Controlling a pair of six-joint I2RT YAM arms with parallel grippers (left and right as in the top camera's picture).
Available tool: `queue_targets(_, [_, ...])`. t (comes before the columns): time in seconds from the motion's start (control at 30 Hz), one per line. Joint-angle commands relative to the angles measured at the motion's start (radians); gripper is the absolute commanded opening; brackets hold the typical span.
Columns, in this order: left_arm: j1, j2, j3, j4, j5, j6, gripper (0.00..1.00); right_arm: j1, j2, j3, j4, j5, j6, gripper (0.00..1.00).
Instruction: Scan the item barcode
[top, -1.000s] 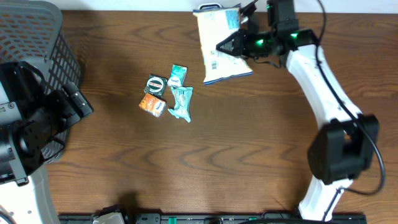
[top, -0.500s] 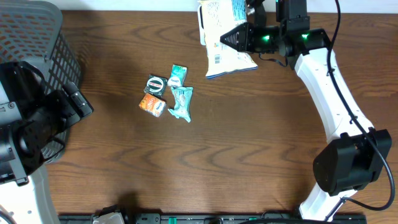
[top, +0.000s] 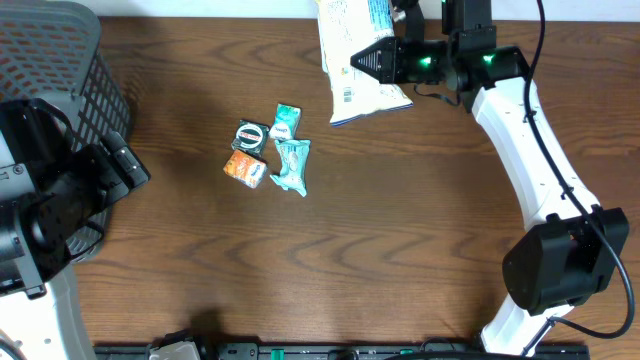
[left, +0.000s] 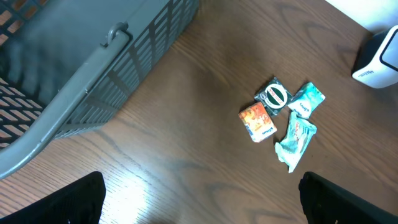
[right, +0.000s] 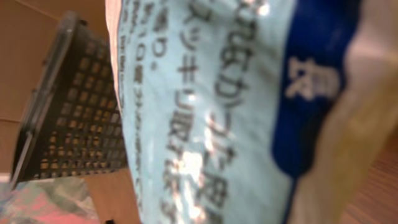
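Overhead: the right hand (top: 362, 62) has carried the pale blue snack bag (top: 352, 30) toward 12 o'clock, to the far edge of the table (top: 400, 250), and pinches it aloft. Left wrist: the left hand (left: 200, 202) gapes wide and empty above small packets (left: 283, 115). A white device (left: 380, 56), probably the scanner, sits at 2 o'clock. Right wrist: the bag's print fills the view. Scanning looks underway but unconfirmed, and the packets remain.

The snack bag (top: 350, 30) was carried by the right end effector (top: 362, 62) toward the far edge of the bench (top: 400, 230), its top passing out of frame, and the right arm (top: 520, 150) was stretched further out.
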Motion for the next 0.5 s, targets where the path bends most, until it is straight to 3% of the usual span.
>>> queue_targets(0.0, [0.005,0.0,-0.009,-0.002,-0.01,-0.002,0.98,0.026,-0.005,-0.001,-0.045,0.167,-0.021,0.01])
queue_targets(0.07, [0.005,0.0,-0.009,-0.002,-0.01,-0.002,0.98,0.063,-0.004,-0.001,-0.138,0.489,-0.021,0.01])
queue_targets(0.23, [0.005,0.0,-0.009,-0.002,-0.01,-0.002,0.97,0.154,0.015,-0.001,-0.263,1.038,-0.059,0.01])
queue_targets(0.47, [0.005,0.0,-0.009,-0.002,-0.01,-0.002,0.98,0.258,0.149,-0.001,-0.377,1.469,-0.065,0.01])
